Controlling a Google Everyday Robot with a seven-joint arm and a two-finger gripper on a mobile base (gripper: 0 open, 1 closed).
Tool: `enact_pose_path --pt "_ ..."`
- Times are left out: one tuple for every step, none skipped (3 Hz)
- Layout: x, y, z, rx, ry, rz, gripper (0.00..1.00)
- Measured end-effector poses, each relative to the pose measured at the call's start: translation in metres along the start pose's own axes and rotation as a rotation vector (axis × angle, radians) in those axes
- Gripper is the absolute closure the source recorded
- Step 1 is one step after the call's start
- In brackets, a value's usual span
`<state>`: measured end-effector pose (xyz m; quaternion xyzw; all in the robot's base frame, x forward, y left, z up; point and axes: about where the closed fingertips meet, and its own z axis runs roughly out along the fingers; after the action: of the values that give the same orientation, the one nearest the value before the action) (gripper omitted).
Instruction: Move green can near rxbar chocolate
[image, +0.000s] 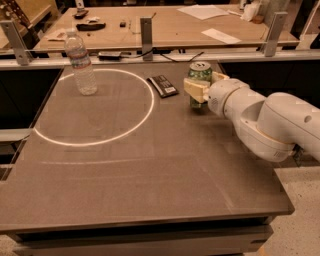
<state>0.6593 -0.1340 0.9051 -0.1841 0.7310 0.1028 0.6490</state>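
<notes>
Dark grey tabletop fills most of the frame, with a metal rail along its far edge and a wooden workbench strewn with papers behind it. At the upper left a clear plastic water bottle stands upright, just inside the far arc of a white circle marked on the surface. Right of that circle, just outside its line, the rxbar chocolate lies flat in its black wrapper, slightly angled. Next along, near the bar but not touching it, is the green can, upright, silver top showing. The gripper is clamped around the can's middle, one pale finger across its near face. Whether the can's base rests on the table or hangs just above it cannot be told. The white arm reaches in from the right edge of the frame.
</notes>
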Motion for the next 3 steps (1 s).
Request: enact_pose_path --pt "0.0073 0.0028 -0.0011 0.004 0.025 0.018 0.82" --pt "0.0127 0.0079 -0.0056 -0.013 0.027 0.068 0.59" --pt "0.0148 0.0081 -0.0072 -0.020 0.003 0.108 0.36"
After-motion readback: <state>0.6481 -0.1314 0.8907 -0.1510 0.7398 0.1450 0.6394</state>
